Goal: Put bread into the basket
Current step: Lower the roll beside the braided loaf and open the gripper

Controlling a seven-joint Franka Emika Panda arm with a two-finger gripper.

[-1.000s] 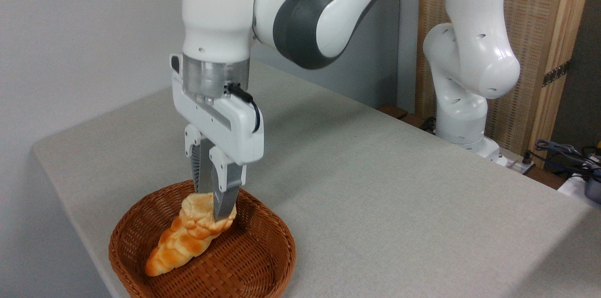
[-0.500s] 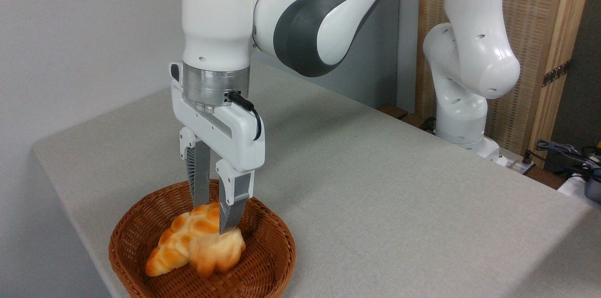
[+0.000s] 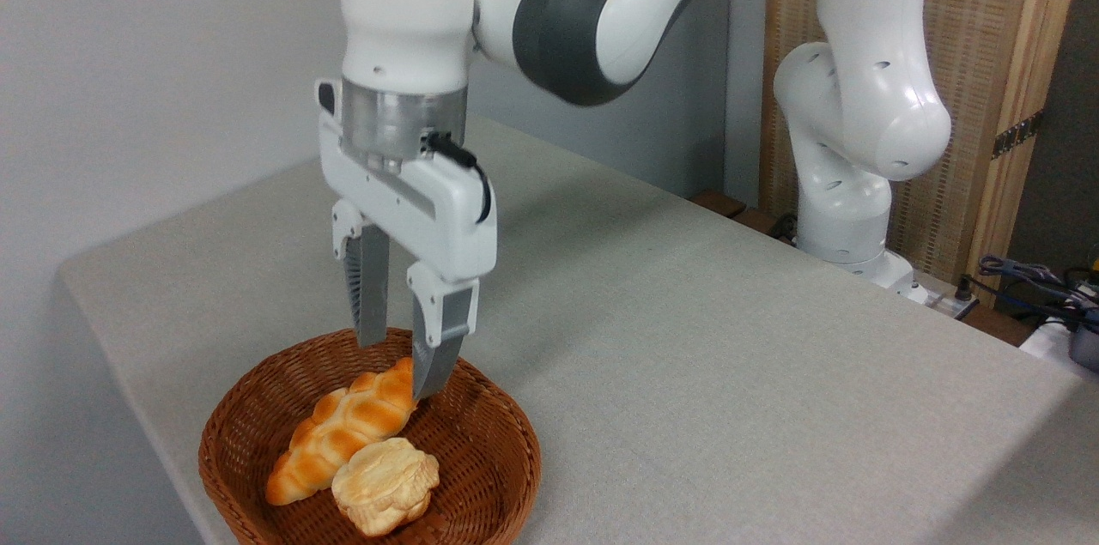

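the table [image 3: 687, 339] is bare but for the basket [image 3: 494, 442]. a second ago my gripper [image 3: 399, 365] pinched the bread [image 3: 385, 485]; now its fingers stand apart and empty above, and the bread lies in the basket against the long loaf [image 3: 339, 429], so the task looks done. it is roundish, cracked top upward; its long axis, i think, runs left-right.
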